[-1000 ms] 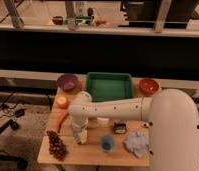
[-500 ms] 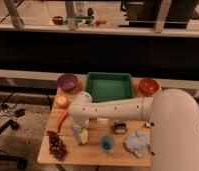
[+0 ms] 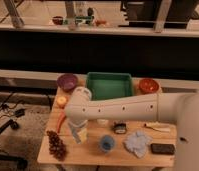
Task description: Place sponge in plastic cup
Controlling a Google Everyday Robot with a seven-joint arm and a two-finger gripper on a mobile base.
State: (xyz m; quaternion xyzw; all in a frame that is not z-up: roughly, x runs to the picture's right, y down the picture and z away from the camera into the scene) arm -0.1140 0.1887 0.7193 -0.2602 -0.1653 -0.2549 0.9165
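1 sponge (image 3: 81, 134), lower left of frame, over front-left of desk (image 3: 93, 154), gripper (image 3: 78, 132) clenched on it, sponge mostly hidden. 1 plastic cup (image 3: 107, 143) to its right, near, apart, upright. 1 rag (image 3: 138, 142) just right of cup. Back of desk: 1 green tray (image 3: 109, 86), 1 purple bowl (image 3: 68, 81), 1 orange bowl (image 3: 148, 86). 1 arm (image 3: 128, 106) entering from right.

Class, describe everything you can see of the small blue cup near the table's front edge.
The plastic cup is small, short, round and blue. It stands upright, mouth up, on the wooden table near its front edge, between the shut end effector and a pale blue cloth, apart from both. Only the table touches it.
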